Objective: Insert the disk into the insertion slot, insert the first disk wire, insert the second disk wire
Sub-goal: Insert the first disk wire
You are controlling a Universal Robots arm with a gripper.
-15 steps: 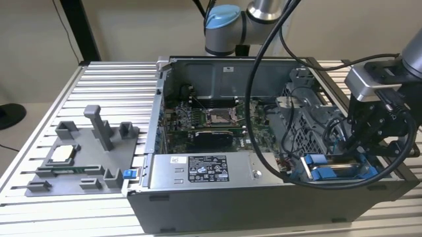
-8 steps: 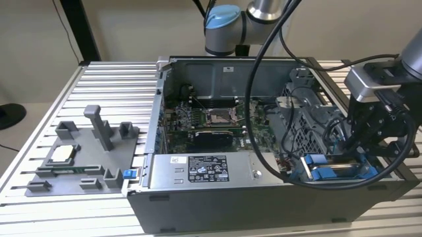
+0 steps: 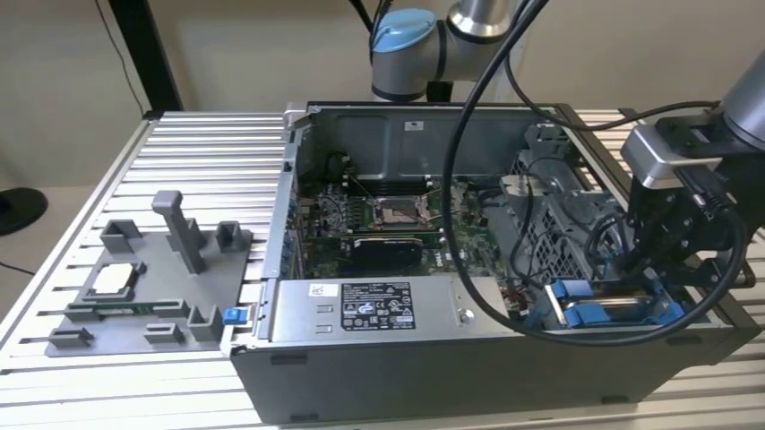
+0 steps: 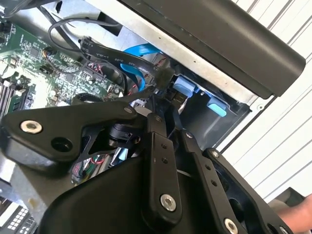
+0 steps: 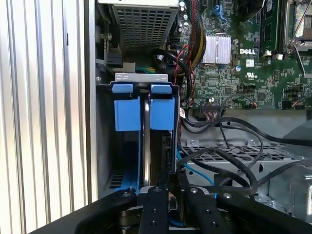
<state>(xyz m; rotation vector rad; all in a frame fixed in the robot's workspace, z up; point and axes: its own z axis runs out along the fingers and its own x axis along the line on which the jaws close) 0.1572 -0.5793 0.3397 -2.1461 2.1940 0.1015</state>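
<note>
1. Starting on the exterior view's left, the bench [image 3: 179, 152] holds a grey tray [image 3: 143, 287] of little stands. It sits well apart from the work.
2. In the middle, the open computer case [image 3: 478, 381] lies on the bench. Inside it are a green board [image 3: 395, 215] and, at the near edge, a grey labelled box [image 3: 371, 309].
3. On the exterior view's right is the insertion slot [image 5: 104, 146]. The disk [image 5: 145, 146] sits down inside it, under two blue tabs [image 5: 127, 108]. I think the disk step is done.
4. The gripper [image 3: 660, 273] hangs right over the slot, with its tips down by the end of the disk. In both wrist views the jaws are close together, almost touching.
5. A black flat wire [image 4: 122, 56] and a blue wire [image 4: 139, 68] both end right at the tips. I cannot tell which one the jaws pinch, or if they pinch either.
6. So I think the step in hand is a wire step, but I cannot tell whether it is the first wire or the second.
7. The next move calls for care. A plug has to point straight at its hole on the disk and go in with a soft, steady push.
8. The space is tight. The loose black wires [image 5: 234, 161] just beside the slot could get caught.
</note>
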